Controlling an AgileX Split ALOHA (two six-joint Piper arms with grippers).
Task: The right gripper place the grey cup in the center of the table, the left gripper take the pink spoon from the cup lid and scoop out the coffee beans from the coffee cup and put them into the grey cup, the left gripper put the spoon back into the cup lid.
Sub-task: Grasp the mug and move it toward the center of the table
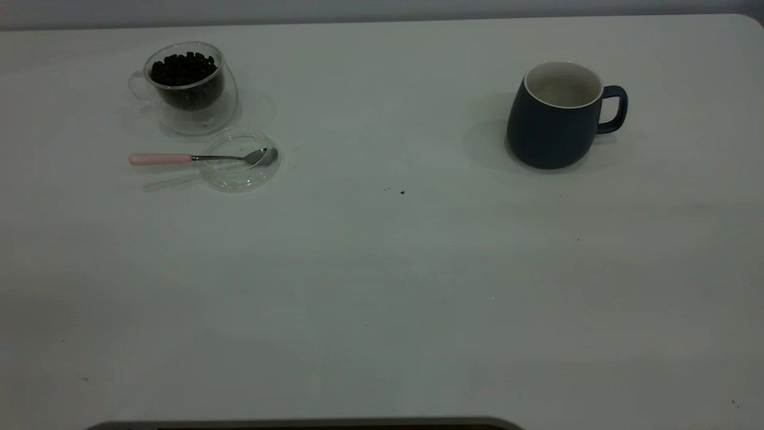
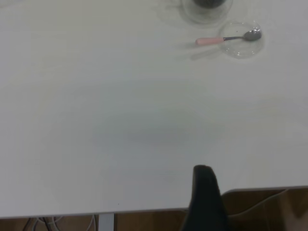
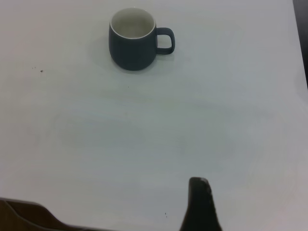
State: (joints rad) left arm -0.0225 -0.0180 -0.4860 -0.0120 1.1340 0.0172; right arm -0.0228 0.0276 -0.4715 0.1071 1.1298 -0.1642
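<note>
**A:** Where does everything sit?

**B:** The grey cup (image 1: pixel 558 116) stands upright toward the right side of the table (image 1: pixel 382 298), well away from the middle, its loop handle pointing at the right edge. Far off on the left, the coffee cup (image 1: pixel 188 86) stands with the cup lid (image 1: pixel 240 161) just beside it, nearer the camera. The pink spoon (image 1: pixel 200 157) lies across the lid, bowl resting in it, pink handle sticking out past the rim toward the left.

**A:** And the arms?

**B:** Both hang back at the near edge of the table. The left gripper (image 2: pixel 206 202) shows only as a dark tip in its own wrist view, the right gripper (image 3: pixel 199 204) likewise. I cannot tell whether either pair of jaws is apart or together. Neither touches anything.

**A:** How will the mug handle?

**B:** It looks like stiff matte ceramic, probably fairly heavy, and breakable if knocked over. The rounded belly would likely slip in a pinch, so I'd take the rim wall or the handle.

**A:** The spoon?

**B:** Light and rigid. The overhanging pink handle is the obvious hold, since it is clear of the lid. The glass lid is light and may slide or tip if the spoon drags on it.

**A:** What's in the vessels?

**B:** The coffee cup holds a heap of dark coffee beans (image 1: pixel 182 68) up near its rim. The grey cup's white inside looks empty. The lid holds only the spoon's bowl.
</note>
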